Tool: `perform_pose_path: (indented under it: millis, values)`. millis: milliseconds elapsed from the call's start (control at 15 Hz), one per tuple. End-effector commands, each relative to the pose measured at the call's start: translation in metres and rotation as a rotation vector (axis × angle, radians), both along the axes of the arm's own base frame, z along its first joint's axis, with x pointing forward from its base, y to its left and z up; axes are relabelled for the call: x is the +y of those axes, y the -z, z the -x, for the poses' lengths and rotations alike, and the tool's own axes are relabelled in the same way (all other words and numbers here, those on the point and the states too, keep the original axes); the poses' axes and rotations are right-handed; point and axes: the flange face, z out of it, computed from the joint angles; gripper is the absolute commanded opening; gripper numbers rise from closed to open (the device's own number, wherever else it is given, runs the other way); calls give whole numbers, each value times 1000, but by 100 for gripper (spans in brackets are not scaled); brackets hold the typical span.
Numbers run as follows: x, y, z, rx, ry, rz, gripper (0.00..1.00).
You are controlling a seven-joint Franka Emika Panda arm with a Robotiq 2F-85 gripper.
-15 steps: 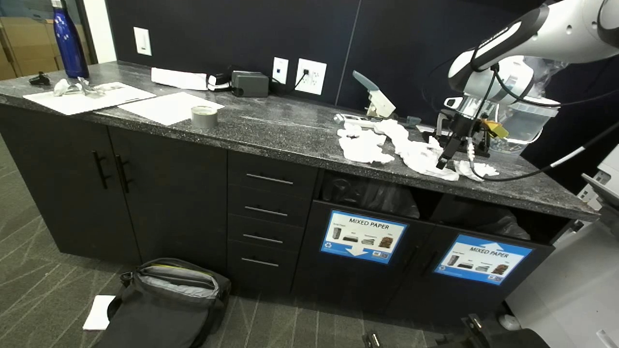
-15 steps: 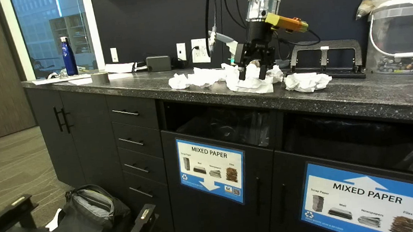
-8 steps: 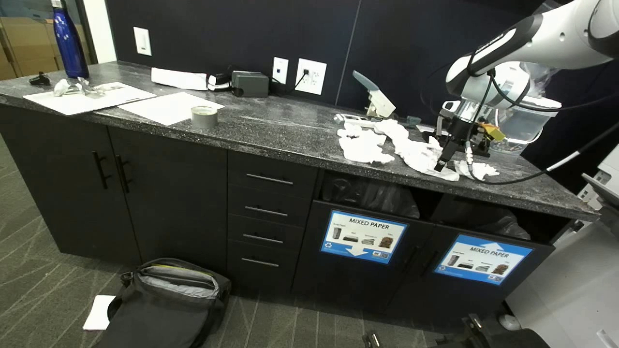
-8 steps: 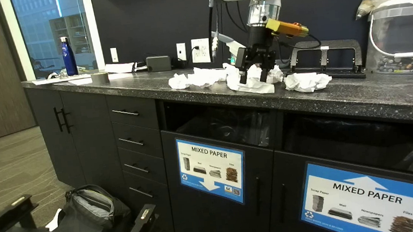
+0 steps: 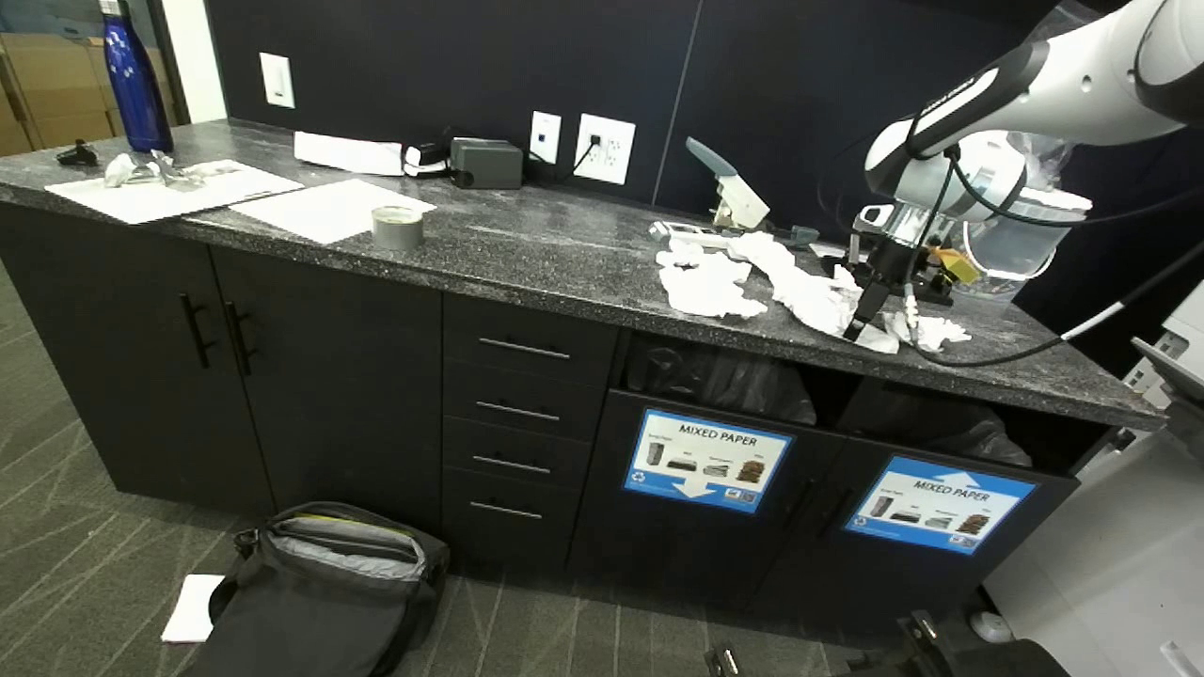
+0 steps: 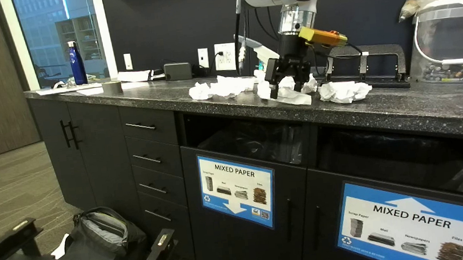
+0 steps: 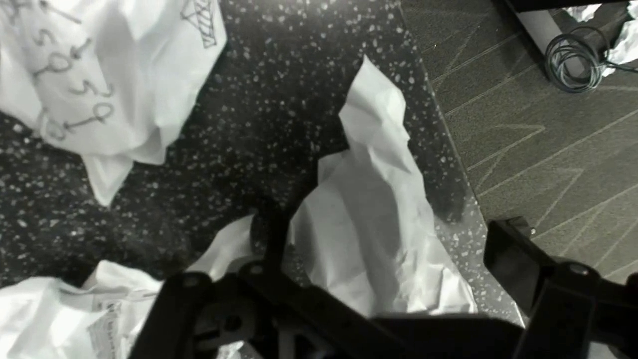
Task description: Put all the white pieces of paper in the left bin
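- Dark wall (image 5: 423, 56) behind a speckled counter (image 6: 157, 95), with drawers (image 6: 154, 162) built in beneath.
- Left bin (image 6: 244, 159): under the counter edge, next to the drawers; a plastic liner (image 6: 253, 140) shows in its opening, its contents too dark to make out.
- White pieces of paper (image 6: 229, 86): several crumpled scraps grouped on the counter, above and near the bin openings.
- Gripper (image 6: 286, 91): pointing downward, jaws spread wide, nothing pinched. Its fingers (image 7: 516, 259), as the wrist view shows, flank one elongated scrap (image 7: 379, 234); the right-hand finger of that view stands apart from the paper, while the other lies at or just over its edge, contact uncertain.
- Handling (judged): very light, soft and springy; dry creases should give good friction, and crushing does no harm. Thin, flat margins may slip or tear.
- Recommended hold: across the narrow width at the raised middle folds, fingertips low against the counter, so that bulk rather than a single loose layer is gathered. The slender pointed end offers a poorer grip.
- Possible fault: a printed scrap (image 7: 55, 309) lies near the left-hand finger of the wrist view and might be dragged along on closing.
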Motion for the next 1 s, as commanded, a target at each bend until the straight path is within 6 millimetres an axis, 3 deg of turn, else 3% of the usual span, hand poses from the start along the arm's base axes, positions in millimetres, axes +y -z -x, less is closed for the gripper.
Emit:
perform_pose_path:
  millis: [0, 133, 600, 867, 933]
  values:
    - [-2, 0, -6, -24, 25, 1, 73]
    - [-1, 0, -6, -28, 40, 9, 71]
    - [12, -8, 6, 65, 135, 105, 16]
    - [41, 0, 27, 201, 165, 118, 10]
    - [50, 2, 31, 218, 174, 112, 13]
